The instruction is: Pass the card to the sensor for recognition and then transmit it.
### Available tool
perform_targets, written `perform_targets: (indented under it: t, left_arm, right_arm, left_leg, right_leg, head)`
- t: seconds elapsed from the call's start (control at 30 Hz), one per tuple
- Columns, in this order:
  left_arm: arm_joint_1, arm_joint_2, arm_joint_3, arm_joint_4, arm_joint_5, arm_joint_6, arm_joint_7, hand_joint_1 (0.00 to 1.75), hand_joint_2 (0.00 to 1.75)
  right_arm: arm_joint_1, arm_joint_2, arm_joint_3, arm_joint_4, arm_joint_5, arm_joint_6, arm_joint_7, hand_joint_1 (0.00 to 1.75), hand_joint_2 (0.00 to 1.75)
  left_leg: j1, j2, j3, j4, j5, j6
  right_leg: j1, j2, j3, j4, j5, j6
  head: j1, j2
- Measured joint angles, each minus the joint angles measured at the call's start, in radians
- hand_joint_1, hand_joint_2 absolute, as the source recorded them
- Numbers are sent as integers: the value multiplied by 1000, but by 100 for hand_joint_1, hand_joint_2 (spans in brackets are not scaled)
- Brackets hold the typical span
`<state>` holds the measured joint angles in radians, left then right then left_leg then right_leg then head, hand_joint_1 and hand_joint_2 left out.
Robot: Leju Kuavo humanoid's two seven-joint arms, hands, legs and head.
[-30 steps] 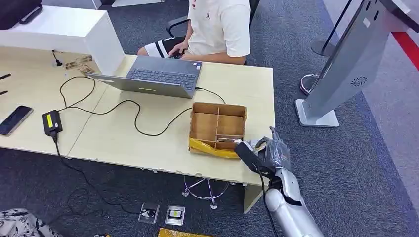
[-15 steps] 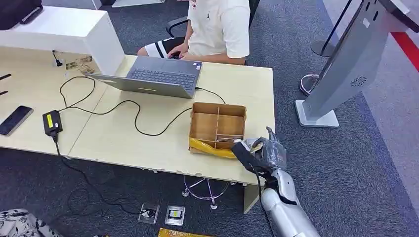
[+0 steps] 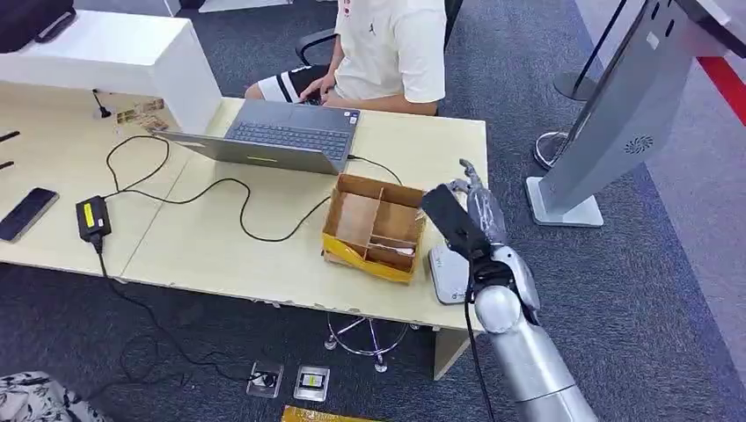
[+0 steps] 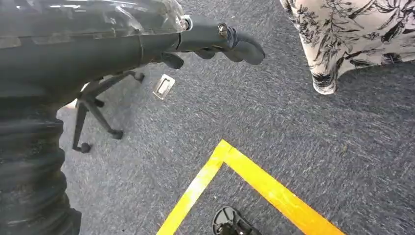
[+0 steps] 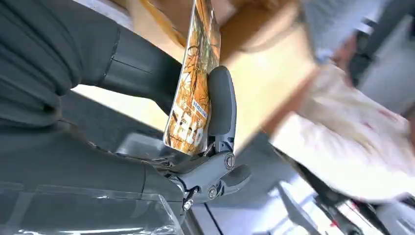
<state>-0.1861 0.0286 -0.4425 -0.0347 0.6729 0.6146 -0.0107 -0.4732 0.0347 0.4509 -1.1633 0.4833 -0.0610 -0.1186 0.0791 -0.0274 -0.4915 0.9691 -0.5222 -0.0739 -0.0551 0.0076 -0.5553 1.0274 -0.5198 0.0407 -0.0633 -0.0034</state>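
Observation:
My right hand (image 3: 476,207) is raised above the right end of the desk, just right of the cardboard box (image 3: 373,229). In the right wrist view the hand (image 5: 215,127) pinches an orange printed card (image 5: 194,93) between thumb and a finger, edge-on and upright. A flat grey sensor pad (image 3: 447,272) lies on the desk near the front edge, below and slightly nearer than the hand. My left hand (image 4: 215,39) hangs over the carpet with nothing in it, fingers loosely apart.
The box has wooden dividers and a yellow strip on its front. A laptop (image 3: 281,134) with a black cable, a power brick (image 3: 92,218) and a phone (image 3: 26,214) lie further left. A seated person (image 3: 391,48) faces the laptop. A grey kiosk (image 3: 616,114) stands on the right.
My right hand has lifted from the box's front right corner up and away with the card. The box has turned and slid left, and the grey sensor pad is uncovered.

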Motion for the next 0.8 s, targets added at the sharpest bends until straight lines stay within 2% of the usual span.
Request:
perform_targets:
  t: [0.27,0.47,0.6,0.7,0.8]
  left_arm:
    - [12,-3,43,-20,-76,0,9,0,175]
    - [24,-3,59,-60,-114,0,21,0,175]
    - [26,-3,59,-83,-115,0,21,0,175]
    - [25,-2,59,-99,-114,0,20,0,175]
    - [26,-1,58,-111,-106,0,8,0,175]
  right_arm:
    - [-95,-3,-22,-256,120,42,43,175,175]
    - [-171,19,-16,-285,221,88,53,175,175]
    - [-265,60,16,-191,356,77,15,175,175]
    - [-349,120,59,-22,512,28,-15,175,175]
    - [-404,175,107,137,620,16,-5,175,175]
  left_leg:
    - [0,1,0,0,0,0]
    - [0,0,-1,0,0,0]
    - [0,0,-4,0,0,0]
    - [0,-2,-2,0,1,0]
    - [0,-5,-3,0,2,1]
  right_leg:
    - [0,0,0,0,0,0]
    - [0,0,1,0,0,0]
    - [0,0,0,1,0,0]
    - [0,-2,0,1,0,0]
    - [0,-5,0,2,0,0]
  head:
    - [0,0]
    - [0,0]
    - [0,0]
    - [-1,0]
    - [1,0]
